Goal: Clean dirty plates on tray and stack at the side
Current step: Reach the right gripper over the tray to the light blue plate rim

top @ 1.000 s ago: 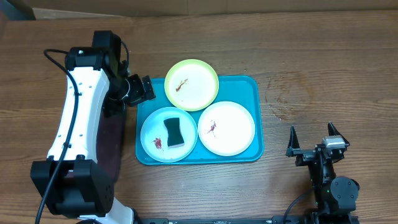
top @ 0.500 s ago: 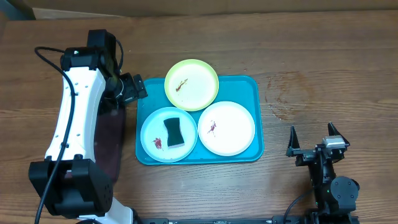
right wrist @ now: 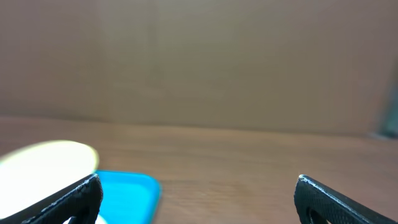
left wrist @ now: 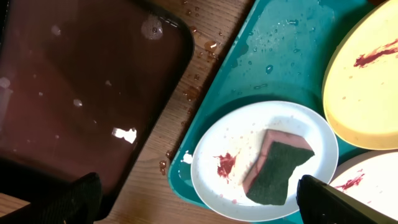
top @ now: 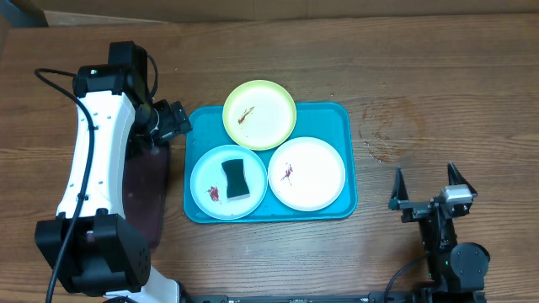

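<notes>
The turquoise tray holds three plates. The yellow-green plate overlaps its far rim and has a brown smear. The light blue plate at front left has a red smear and a dark green sponge on it. The white plate at front right has a red smear. My left gripper is open and empty just left of the tray's far-left corner. The left wrist view shows its jaws above the tray, the sponge and its plate. My right gripper is open and empty, right of the tray.
A dark maroon-black tray lies left of the turquoise tray, partly under my left arm; it also shows in the left wrist view, wet with droplets. Water drops lie on the wood between the trays. The table is bare wood elsewhere, except for a wet brown stain right of the turquoise tray.
My left gripper has moved left, away from the turquoise tray's far-left corner toward the dark tray. The plates and sponge have not moved.
</notes>
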